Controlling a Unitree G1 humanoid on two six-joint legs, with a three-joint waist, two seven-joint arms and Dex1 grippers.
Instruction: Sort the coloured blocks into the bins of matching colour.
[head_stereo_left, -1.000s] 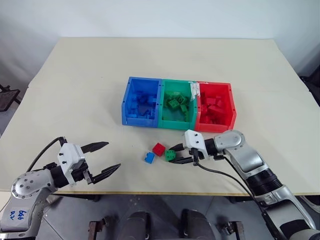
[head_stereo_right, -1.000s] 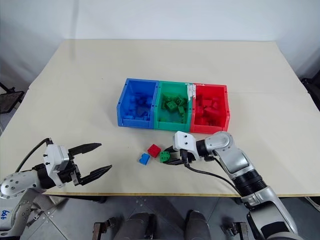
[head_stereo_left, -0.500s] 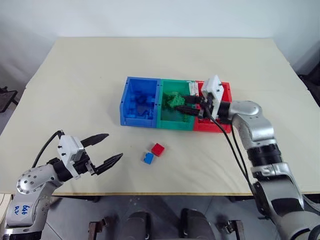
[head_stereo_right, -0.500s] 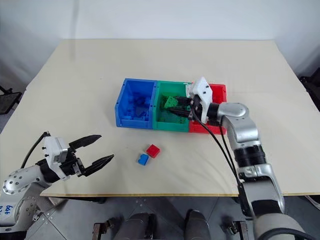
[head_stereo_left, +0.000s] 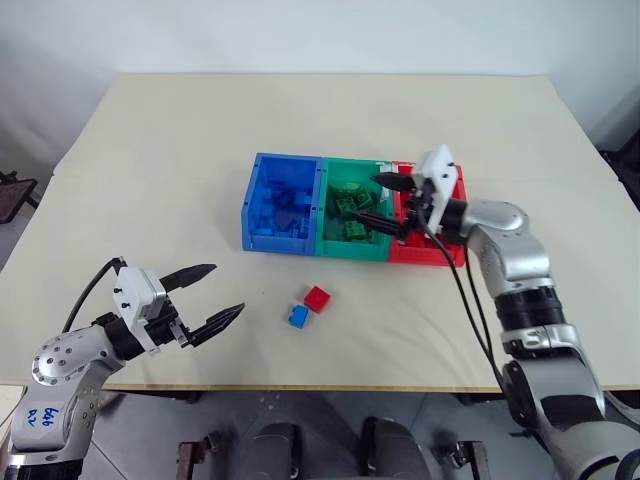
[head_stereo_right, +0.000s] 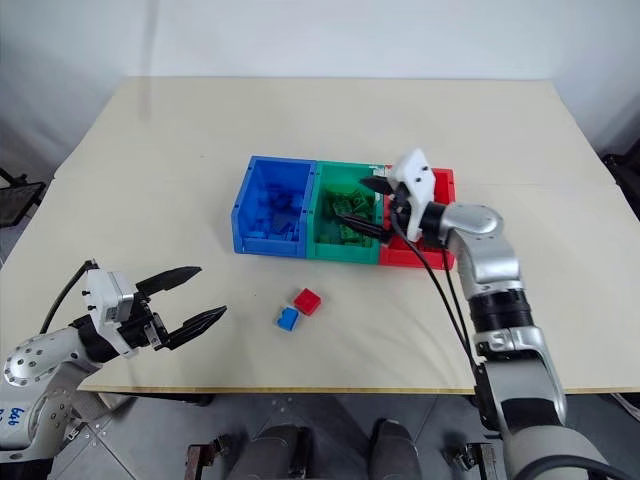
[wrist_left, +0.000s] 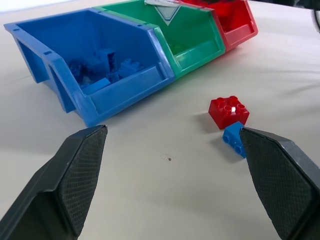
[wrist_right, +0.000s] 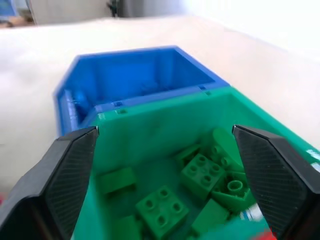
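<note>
Three joined bins stand mid-table: the blue bin (head_stereo_left: 282, 204), the green bin (head_stereo_left: 352, 213) and the red bin (head_stereo_left: 432, 215), each holding several blocks of its own colour. My right gripper (head_stereo_left: 378, 198) hovers open over the green bin with nothing between its fingers; green blocks (wrist_right: 161, 210) lie below it. On the table nearer me lie a red block (head_stereo_left: 317, 298) and, touching it, a blue block (head_stereo_left: 297, 316). My left gripper (head_stereo_left: 207, 297) is open and empty near the front left edge, pointing towards those two blocks (wrist_left: 228, 110).
The table's front edge (head_stereo_left: 330, 385) runs just behind my left gripper. A white tag (head_stereo_left: 388, 178) sits on the wall between the green and red bins. Bare tabletop surrounds the bins.
My right gripper lifted a green block from the table beside the red and blue ones, carried it up over the green bin and opened, dropping it in. The left gripper stayed put.
</note>
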